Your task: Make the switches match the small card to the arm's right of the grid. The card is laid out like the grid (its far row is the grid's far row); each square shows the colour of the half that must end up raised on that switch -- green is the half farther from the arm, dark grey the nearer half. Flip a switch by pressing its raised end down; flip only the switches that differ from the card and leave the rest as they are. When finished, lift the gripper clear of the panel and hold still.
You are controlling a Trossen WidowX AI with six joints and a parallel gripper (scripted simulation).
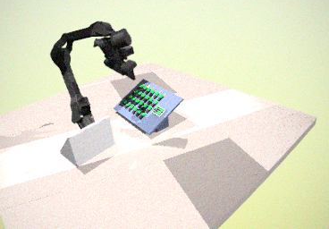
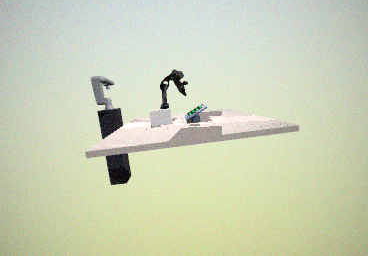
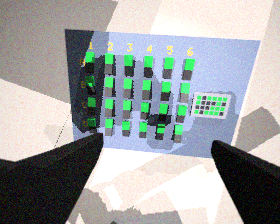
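A tilted blue panel (image 1: 172, 101) (image 3: 218, 60) bears a grid of green and dark grey switches, in four rows and six numbered columns; one is the far switch (image 3: 189, 65) of column 6. Green halves lie farther from the arm, grey halves nearer. Which halves are raised is too small to tell surely. The small card (image 1: 158, 111) (image 3: 211, 105) is right of the grid; its far row looks mostly green, with dark squares mixed into the rows below. My gripper (image 1: 133, 77) (image 2: 185, 94) (image 3: 156, 142) is open and empty, above the panel and not touching it. Shadow covers column 1.
A white wedge-shaped block (image 1: 95, 140) (image 2: 160, 117) stands on the table (image 1: 147, 183) (image 2: 140, 141) near the arm's base, to the panel's side. A grey bent arm-like object (image 2: 98, 92) stands on a black pillar (image 2: 110, 122) beside the table. Shadows fall across the panel and the table.
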